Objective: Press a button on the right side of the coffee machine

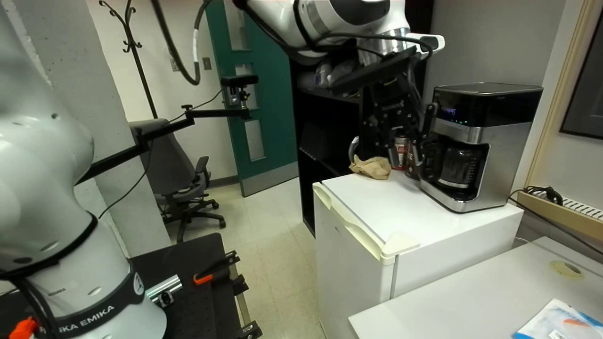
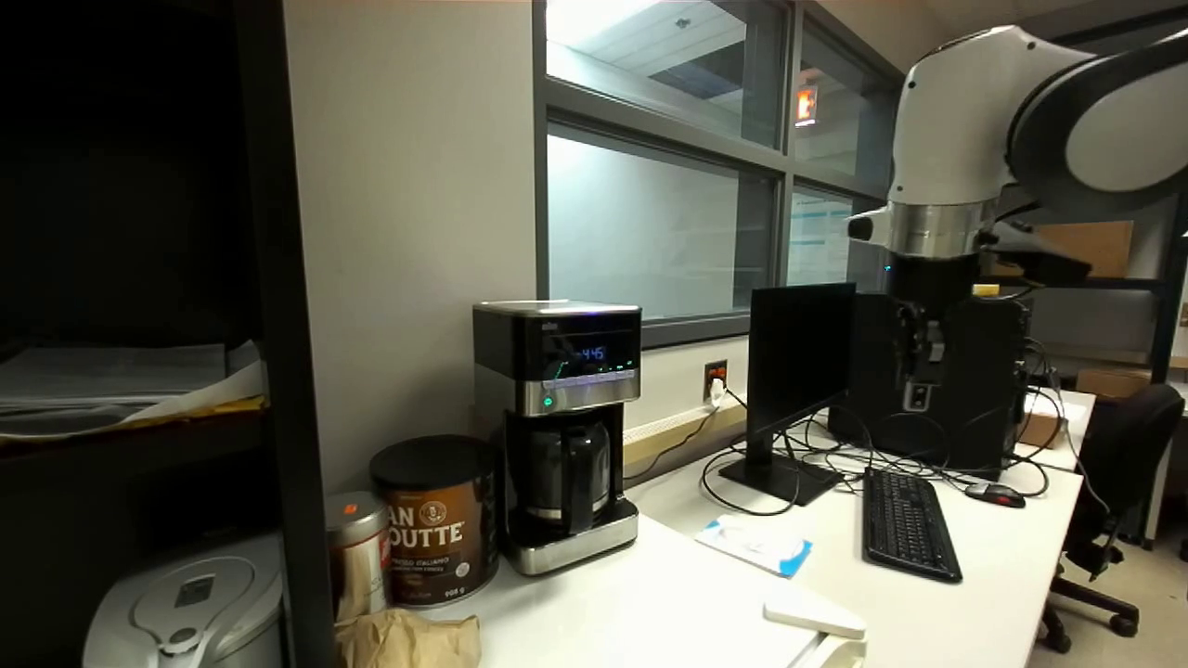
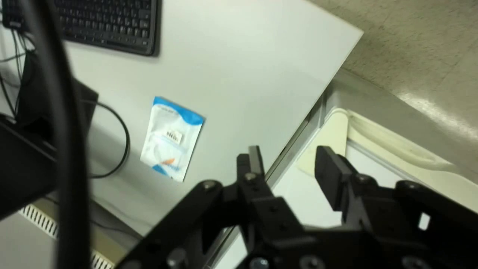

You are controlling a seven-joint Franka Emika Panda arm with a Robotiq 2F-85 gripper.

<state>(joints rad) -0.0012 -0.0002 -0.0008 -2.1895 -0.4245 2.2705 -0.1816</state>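
Observation:
The coffee machine (image 1: 509,155) is boxy, black and silver, with a dark glass carafe (image 1: 457,165). It stands upright on the white fridge (image 1: 362,207). In an exterior view its front (image 2: 557,325) shows a lit clock display (image 2: 592,353), a row of buttons (image 2: 594,378) under it and a green-lit button (image 2: 548,402). My gripper (image 1: 406,157) is raised, pointing down. It also shows in an exterior view (image 2: 919,394), well to the right of the machine and apart from it. In the wrist view my gripper (image 3: 289,160) has its fingers apart with nothing between them. The machine is out of the wrist view.
A coffee can (image 2: 436,520), a smaller tin (image 2: 357,547) and a crumpled paper bag (image 2: 408,640) stand beside the machine. A desk (image 3: 231,74) adjoins the fridge, with a monitor (image 2: 798,362), a keyboard (image 2: 910,524), cables and a white-blue packet (image 3: 171,138).

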